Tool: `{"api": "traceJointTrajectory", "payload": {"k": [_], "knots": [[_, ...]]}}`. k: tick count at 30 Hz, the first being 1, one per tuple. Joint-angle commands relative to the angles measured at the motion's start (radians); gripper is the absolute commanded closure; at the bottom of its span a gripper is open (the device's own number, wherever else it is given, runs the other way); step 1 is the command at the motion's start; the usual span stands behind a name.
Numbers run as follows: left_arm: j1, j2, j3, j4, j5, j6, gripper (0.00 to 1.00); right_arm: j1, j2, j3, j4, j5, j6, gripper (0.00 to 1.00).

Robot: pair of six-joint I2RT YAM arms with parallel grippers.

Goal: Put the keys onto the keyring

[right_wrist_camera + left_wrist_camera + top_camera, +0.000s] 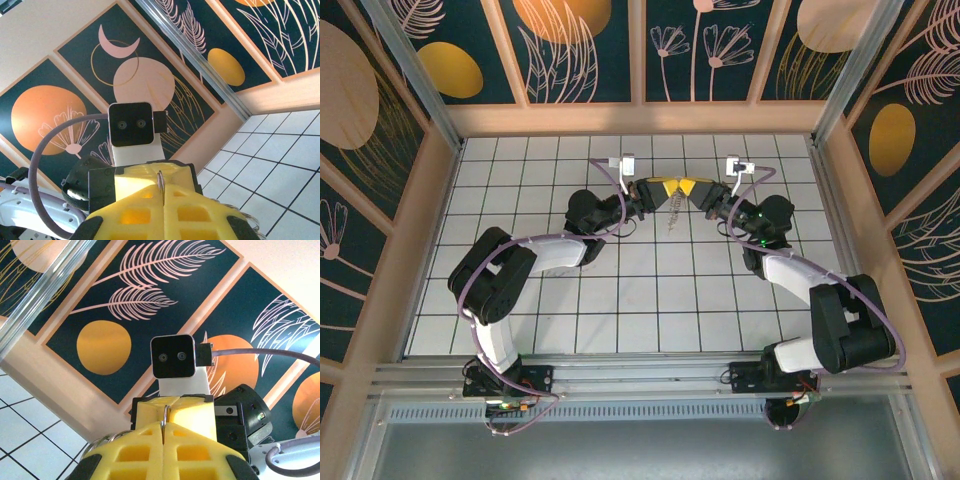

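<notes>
- Keyring (165, 414): a thin wire loop, pinched at the tips where the two sets of jaws meet nose to nose.
- Left jaws: closed flat, yellow pads pressed together, with the wire rising out of the seam between them.
- Right jaws: also closed, and the same wire (160, 179) stands up from their seam, so both ends grip the loop.
- Keys (672, 215): a small pale cluster hanging just below the meeting point of the jaws, above the white tiled surface (520, 300). It is too small to tell one key from another.
- Silver metal bits (102, 442) peek out below and to the left of the left jaws. Similar bits (247, 220) sit below and to the right of the right jaws. Too little shows to say what they are.
- Beyond each set of jaws the opposite arm's black camera (172, 356) faces back, and a purple cable (260, 354) leaves its side.
</notes>
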Motion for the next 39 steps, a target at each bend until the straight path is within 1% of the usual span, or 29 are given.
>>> {"api": "traceJointTrajectory", "payload": {"k": [1, 3, 5, 10, 11, 15, 16, 17, 18, 21, 24, 25, 28, 32, 35, 39], "knots": [[0.000, -0.007, 0.008, 0.039, -0.018, -0.006, 1.00, 0.005, 0.011, 0.025, 0.048, 0.023, 0.007, 1.00], [0.000, -0.015, 0.008, -0.008, -0.047, -0.002, 1.00, 0.001, 0.005, 0.018, 0.039, 0.039, 0.005, 1.00], [0.000, -0.023, 0.015, -0.070, -0.075, 0.006, 0.92, -0.005, -0.003, 0.011, 0.020, 0.056, 0.000, 1.00], [0.003, -0.046, 0.001, -0.112, -0.141, 0.000, 0.67, -0.030, -0.018, -0.024, -0.004, 0.107, -0.001, 1.00], [0.003, -0.053, -0.001, -0.126, -0.154, -0.003, 0.63, -0.036, -0.022, -0.031, -0.005, 0.114, -0.001, 1.00], [0.003, -0.085, 0.008, -0.219, -0.207, 0.008, 0.53, -0.054, -0.022, -0.048, -0.007, 0.128, -0.005, 1.00], [0.006, -0.093, 0.016, -0.251, -0.224, 0.009, 0.34, -0.056, -0.017, -0.048, -0.008, 0.129, -0.005, 1.00], [0.006, -0.100, 0.023, -0.276, -0.233, 0.011, 0.07, -0.059, -0.013, -0.048, -0.006, 0.126, -0.005, 1.00], [0.006, -0.107, 0.031, -0.294, -0.240, 0.016, 0.01, -0.061, -0.007, -0.048, -0.005, 0.127, -0.005, 1.00], [0.008, -0.124, 0.052, -0.352, -0.261, 0.010, 0.01, -0.063, 0.013, -0.047, 0.002, 0.122, -0.002, 1.00], [0.009, -0.127, 0.080, -0.435, -0.301, 0.000, 0.01, -0.063, 0.036, -0.047, 0.023, 0.122, 0.007, 1.00], [0.010, -0.157, 0.090, -0.460, -0.316, -0.006, 0.01, -0.063, 0.044, -0.048, 0.032, 0.121, 0.010, 1.00], [0.009, -0.170, 0.133, -0.560, -0.358, -0.027, 0.01, -0.063, 0.072, -0.047, 0.050, 0.118, 0.017, 1.00], [0.009, -0.189, 0.163, -0.648, -0.426, -0.066, 0.01, -0.063, 0.111, -0.045, 0.082, 0.112, 0.031, 1.00], [0.010, -0.217, 0.138, -0.636, -0.484, -0.086, 0.01, -0.062, 0.142, -0.041, 0.108, 0.110, 0.044, 1.00], [0.010, -0.273, 0.048, -0.540, -0.570, -0.103, 0.01, -0.063, 0.191, -0.025, 0.145, 0.109, 0.065, 1.00]]}}
